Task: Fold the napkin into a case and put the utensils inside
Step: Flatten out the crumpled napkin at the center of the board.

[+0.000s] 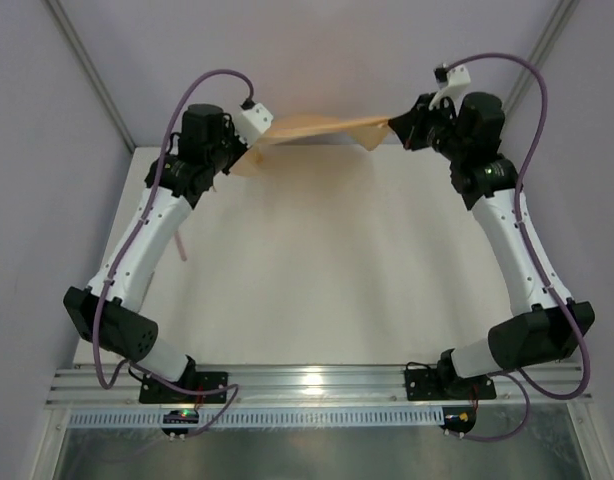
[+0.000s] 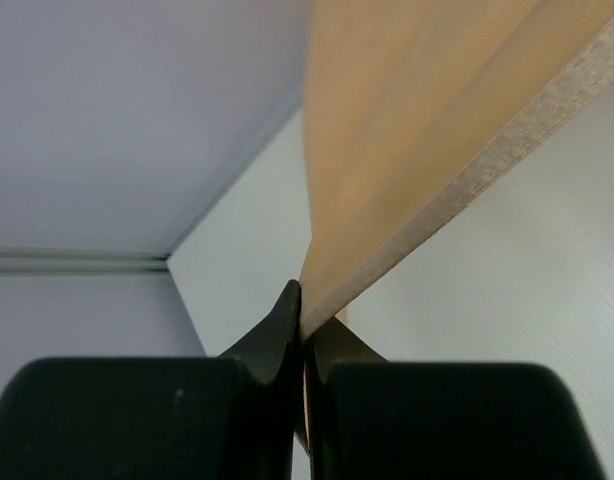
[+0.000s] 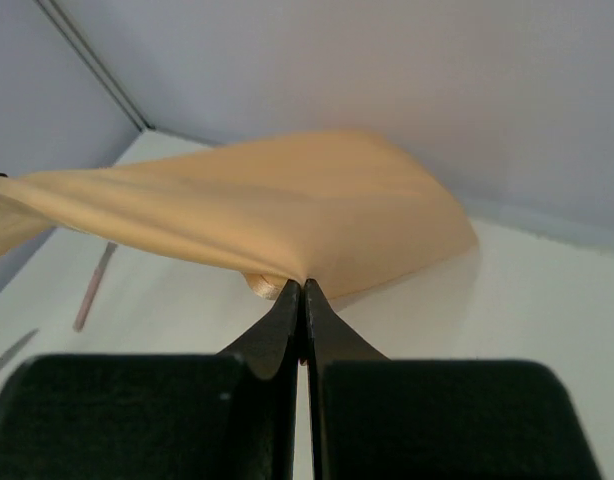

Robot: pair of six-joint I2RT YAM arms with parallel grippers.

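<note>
The peach-orange napkin hangs stretched above the far edge of the table, between both grippers. My left gripper is shut on its left corner; in the left wrist view the cloth runs up and away from the pinched fingertips. My right gripper is shut on the right corner, and the cloth sags away from the closed tips. One pale pink utensil lies on the table beside the left arm, also seen as a pink stick with a grey one nearer.
The white table has grey walls close behind and at both sides. A metal rail with the arm bases runs along the near edge.
</note>
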